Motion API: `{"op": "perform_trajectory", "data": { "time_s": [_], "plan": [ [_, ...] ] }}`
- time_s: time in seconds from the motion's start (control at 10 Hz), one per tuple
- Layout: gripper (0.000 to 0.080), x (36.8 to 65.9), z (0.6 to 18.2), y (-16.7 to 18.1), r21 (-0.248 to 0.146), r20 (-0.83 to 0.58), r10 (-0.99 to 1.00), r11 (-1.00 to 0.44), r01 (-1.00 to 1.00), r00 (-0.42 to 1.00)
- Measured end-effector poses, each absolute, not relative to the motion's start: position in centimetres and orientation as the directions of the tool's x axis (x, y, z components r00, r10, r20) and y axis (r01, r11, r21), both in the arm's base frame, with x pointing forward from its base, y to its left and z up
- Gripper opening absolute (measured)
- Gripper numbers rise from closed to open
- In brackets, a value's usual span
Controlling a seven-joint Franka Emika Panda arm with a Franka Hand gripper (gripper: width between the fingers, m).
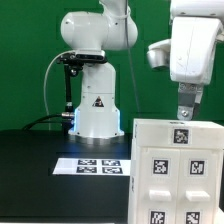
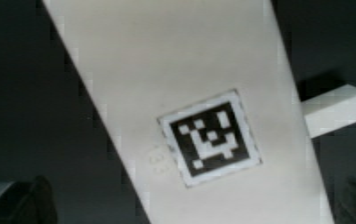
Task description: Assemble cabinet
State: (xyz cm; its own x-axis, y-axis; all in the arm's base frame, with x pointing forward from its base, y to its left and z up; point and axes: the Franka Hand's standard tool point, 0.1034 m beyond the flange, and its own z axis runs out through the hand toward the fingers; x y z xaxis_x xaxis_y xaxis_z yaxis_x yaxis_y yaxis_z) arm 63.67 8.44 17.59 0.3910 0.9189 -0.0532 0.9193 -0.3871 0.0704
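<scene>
The cabinet (image 1: 178,170) is a white box with several black-and-white tags, standing at the front on the exterior view's right. My gripper (image 1: 186,108) hangs straight above its top edge, fingertips just at the top panel. In the wrist view a white cabinet panel (image 2: 157,90) with one tag (image 2: 212,137) runs slantwise across the picture, very close to the camera. A small white part (image 2: 338,108) juts out beside it. Dark fingers (image 2: 11,200) show faintly at the picture's corners, apart, with the panel between them and a gap to it.
The marker board (image 1: 100,163) lies flat on the black table in front of the robot's white base (image 1: 95,105). A black stand with cables (image 1: 66,80) rises at the left side of the base, before a green backdrop.
</scene>
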Motion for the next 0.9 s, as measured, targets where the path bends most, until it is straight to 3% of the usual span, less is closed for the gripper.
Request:
{"op": "perform_trajectory", "data": {
  "time_s": [0.5, 0.8, 0.9],
  "plan": [
    [0.0797, 62.9, 15.3, 8.6, 0.053, -0.089, 0.868, -0.485, 0.873, 0.488],
    [0.0785, 62.9, 15.2, 8.5, 0.062, -0.091, 0.842, -0.527, 0.847, 0.531],
    [0.0603, 62.9, 15.2, 8.5, 0.065, -0.088, 0.822, -0.558, 0.827, 0.562]
  ]
}}
